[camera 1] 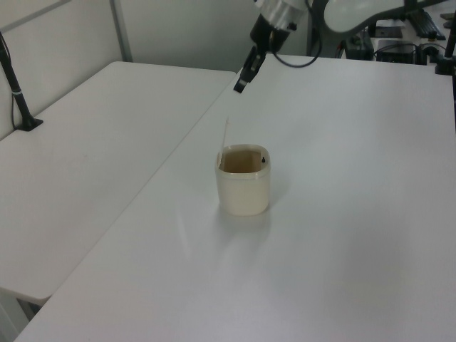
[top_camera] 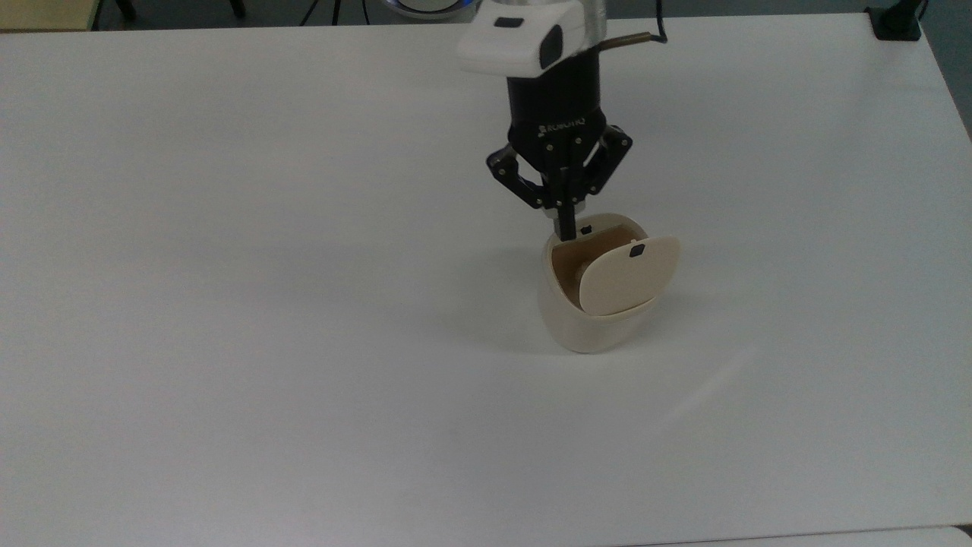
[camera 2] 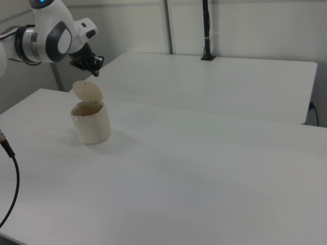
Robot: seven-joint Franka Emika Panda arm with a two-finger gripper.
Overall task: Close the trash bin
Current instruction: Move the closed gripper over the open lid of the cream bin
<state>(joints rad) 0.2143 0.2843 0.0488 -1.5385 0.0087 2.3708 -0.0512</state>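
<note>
Below the shut claw (top_camera: pixel 565 226), the trash bin (top_camera: pixel 588 323) stands open.

A smooth, matt cream plastic trash bin (top_camera: pixel 588 323), its lid (top_camera: pixel 629 275) of the same plastic with a small black tab, stands on a smooth white table (top_camera: pixel 228 304) with a faint sheen, beneath a gripper (top_camera: pixel 565 226) of black matt metal and glossy white casing.

We read only small white lettering, looks like "ROBOTIQ", on the black body of the gripper (top_camera: pixel 565 226) in the top view; nothing else legible.
</note>
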